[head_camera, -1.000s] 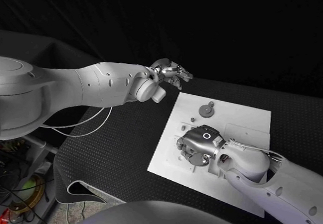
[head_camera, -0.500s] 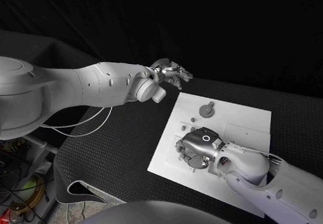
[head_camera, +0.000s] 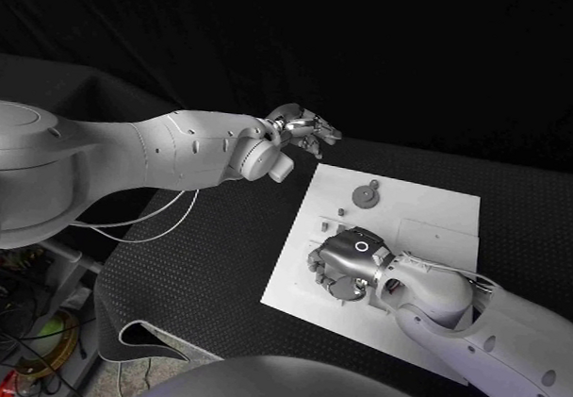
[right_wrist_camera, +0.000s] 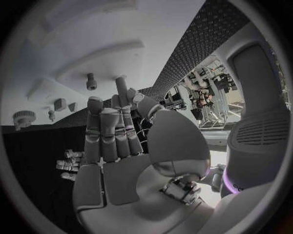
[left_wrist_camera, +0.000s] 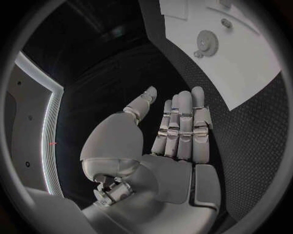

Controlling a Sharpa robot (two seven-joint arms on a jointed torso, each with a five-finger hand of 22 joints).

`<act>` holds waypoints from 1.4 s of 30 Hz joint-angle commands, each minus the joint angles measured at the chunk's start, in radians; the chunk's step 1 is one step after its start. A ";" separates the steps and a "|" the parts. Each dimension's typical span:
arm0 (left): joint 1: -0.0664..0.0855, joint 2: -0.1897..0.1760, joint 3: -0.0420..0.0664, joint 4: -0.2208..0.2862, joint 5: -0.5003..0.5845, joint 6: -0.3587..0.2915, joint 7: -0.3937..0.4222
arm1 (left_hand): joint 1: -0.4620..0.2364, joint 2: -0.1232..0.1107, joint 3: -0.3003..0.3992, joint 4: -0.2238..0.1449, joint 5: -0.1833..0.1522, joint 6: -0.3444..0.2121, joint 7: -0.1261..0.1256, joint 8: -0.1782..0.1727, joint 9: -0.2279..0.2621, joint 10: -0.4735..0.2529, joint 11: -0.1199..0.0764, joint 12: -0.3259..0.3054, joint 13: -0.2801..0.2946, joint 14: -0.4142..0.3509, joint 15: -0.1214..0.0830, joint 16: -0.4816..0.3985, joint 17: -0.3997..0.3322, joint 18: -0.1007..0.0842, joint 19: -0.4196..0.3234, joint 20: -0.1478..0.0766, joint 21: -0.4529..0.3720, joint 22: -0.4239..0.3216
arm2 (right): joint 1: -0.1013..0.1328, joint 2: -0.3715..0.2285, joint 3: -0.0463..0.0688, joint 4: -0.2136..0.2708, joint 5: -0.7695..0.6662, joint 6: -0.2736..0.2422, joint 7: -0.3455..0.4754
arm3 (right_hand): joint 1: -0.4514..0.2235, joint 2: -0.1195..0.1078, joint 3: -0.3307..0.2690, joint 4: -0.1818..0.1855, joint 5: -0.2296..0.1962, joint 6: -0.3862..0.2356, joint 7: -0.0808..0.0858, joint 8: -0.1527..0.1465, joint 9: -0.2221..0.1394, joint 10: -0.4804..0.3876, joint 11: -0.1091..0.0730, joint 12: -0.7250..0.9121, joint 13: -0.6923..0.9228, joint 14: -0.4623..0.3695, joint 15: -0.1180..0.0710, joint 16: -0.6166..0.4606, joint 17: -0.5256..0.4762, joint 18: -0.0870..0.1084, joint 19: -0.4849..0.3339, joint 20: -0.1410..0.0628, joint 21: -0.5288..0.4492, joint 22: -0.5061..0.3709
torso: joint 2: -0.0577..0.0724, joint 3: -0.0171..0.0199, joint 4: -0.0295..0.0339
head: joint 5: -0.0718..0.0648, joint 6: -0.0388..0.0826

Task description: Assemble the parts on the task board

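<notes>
The right hand (head_camera: 348, 264) hangs over the white task board (head_camera: 429, 208) with fingers curled, most likely holding something. The left hand (head_camera: 303, 126) — empty, fingers extended — hovers above the black worktop (head_camera: 199, 256), beside the board's far corner, near a gear part (head_camera: 366, 196).

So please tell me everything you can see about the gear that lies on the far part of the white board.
The gear is a small grey disc with a toothed rim and a raised hub in its middle, as the left wrist view shows. It looks like plastic or dull metal; I cannot tell which. It lies flat on the task board, near its far edge. A much smaller round piece sits right beside it. Neither hand touches it: the right hand is over the board's middle and the left hand is off the board.
</notes>
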 commanded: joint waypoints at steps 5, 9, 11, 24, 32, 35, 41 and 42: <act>0.002 0.001 0.001 0.001 -0.003 0.011 0.006 | -0.008 0.005 -0.002 0.000 -0.002 -0.004 -0.001 0.005 -0.001 -0.006 0.000 0.005 0.001 0.008 -0.001 -0.005 0.002 0.014 0.006 -0.001 -0.007 0.001 | -0.004 -0.001 -0.004 -0.002 0.002 0.015 0.008 | 0.015 0.006 0.006 0.001 0.003 0.008 -0.001 0.006 0.001 0.035 0.002 0.002 0.031 0.001 -0.006 0.004 -0.002 0.027 0.000 -0.006 0.006 0.019 | 0.000 -0.0010 0.0006 | 0.000 0.000; 0.002 0.001 0.001 0.002 -0.003 0.012 0.006 | -0.008 0.005 -0.002 0.000 -0.002 -0.004 -0.001 0.005 -0.001 -0.006 0.000 0.005 0.001 0.008 -0.001 -0.005 0.002 0.014 0.006 -0.001 -0.007 0.002 | -0.007 -0.002 -0.006 0.000 0.004 0.015 0.008 | 0.015 0.006 0.006 0.001 0.003 0.008 -0.001 0.006 0.001 0.035 0.002 0.001 0.032 0.001 -0.006 0.004 -0.002 0.027 0.000 -0.006 0.006 0.019 | 0.000 -0.0010 0.0000 | -0.002 0.000; 0.002 0.001 0.001 0.001 -0.003 0.012 0.006 | -0.008 0.005 -0.002 0.000 -0.002 -0.004 -0.001 0.005 -0.001 -0.006 0.000 0.005 0.001 0.008 -0.001 -0.005 0.002 0.014 0.006 -0.001 -0.007 0.002 | -0.007 -0.002 -0.006 0.000 0.005 0.016 0.008 | 0.015 0.006 0.006 0.001 0.003 0.009 -0.001 0.006 0.001 0.035 0.002 0.001 0.032 0.001 -0.006 0.004 -0.002 0.027 0.000 -0.006 0.006 0.019 | 0.000 -0.0008 -0.0001 | -0.002 0.000; 0.002 0.001 0.001 0.000 -0.003 0.013 0.006 | -0.008 0.005 -0.002 0.000 -0.002 -0.004 -0.001 0.005 -0.002 -0.006 0.000 0.005 0.001 0.008 -0.001 -0.005 0.002 0.014 0.006 -0.001 -0.007 0.002 | -0.007 -0.005 -0.008 -0.004 0.005 0.025 0.004 | 0.015 0.006 0.006 0.001 0.003 0.009 -0.001 0.006 0.000 0.036 0.002 0.001 0.033 0.001 -0.006 0.004 -0.002 0.027 0.000 -0.006 0.006 0.019 | 0.000 0.0008 -0.0001 | -0.003 0.000; 0.002 0.000 0.001 0.000 -0.003 0.013 0.005 | -0.009 0.005 -0.002 0.000 -0.002 -0.004 0.000 0.005 -0.002 -0.006 0.001 0.005 0.001 0.008 -0.001 -0.006 0.003 0.014 0.006 -0.001 -0.008 0.002 | -0.009 0.000 -0.014 -0.013 0.004 0.040 -0.005 | 0.013 0.005 0.005 0.001 0.003 0.007 0.000 0.003 -0.001 0.033 0.003 -0.002 0.033 -0.001 -0.005 0.002 -0.002 0.027 -0.003 -0.005 0.005 0.019 | 0.000 0.0003 -0.0002 | -0.006 0.000; 0.002 0.000 0.001 0.001 -0.003 0.013 0.006 | -0.009 0.005 -0.002 0.000 -0.002 -0.005 0.000 0.005 -0.002 -0.006 0.001 0.005 0.002 0.008 -0.001 -0.006 0.003 0.014 0.006 -0.001 -0.008 0.002 | -0.009 0.006 -0.016 -0.020 0.004 0.046 -0.006 | 0.012 0.002 0.004 0.001 0.003 0.005 0.001 0.001 -0.002 0.031 0.004 -0.005 0.033 -0.002 -0.004 0.001 -0.002 0.027 -0.005 -0.004 0.004 0.019 | 0.000 0.0004 -0.0001 | -0.007 0.000; 0.002 0.002 0.001 0.000 -0.003 0.013 0.006 | -0.009 0.005 -0.002 0.000 -0.002 -0.004 0.000 0.006 -0.002 -0.006 0.001 0.005 0.002 0.008 -0.001 -0.006 0.003 0.014 0.006 -0.001 -0.008 0.002 | -0.019 0.018 -0.025 -0.036 0.001 0.041 -0.008 | 0.013 0.001 0.004 0.001 0.003 0.003 0.002 0.000 -0.003 0.029 0.005 -0.007 0.033 -0.003 -0.003 0.001 -0.002 0.027 -0.006 -0.004 0.004 0.019 | 0.000 -0.0002 0.0017 | -0.008 0.000; 0.002 0.002 0.001 0.000 -0.003 0.013 0.006 | -0.009 0.005 -0.002 0.000 -0.002 -0.004 0.000 0.006 -0.002 -0.006 0.001 0.005 0.002 0.008 -0.001 -0.006 0.003 0.014 0.006 -0.001 -0.008 0.002 | -0.020 0.019 -0.028 -0.037 -0.003 0.040 -0.011 | 0.013 0.001 0.004 0.001 0.003 0.003 0.002 0.000 -0.003 0.029 0.005 -0.007 0.033 -0.004 -0.003 0.001 -0.002 0.027 -0.006 -0.004 0.003 0.019 | 0.000 -0.0003 0.0017 | -0.008 0.000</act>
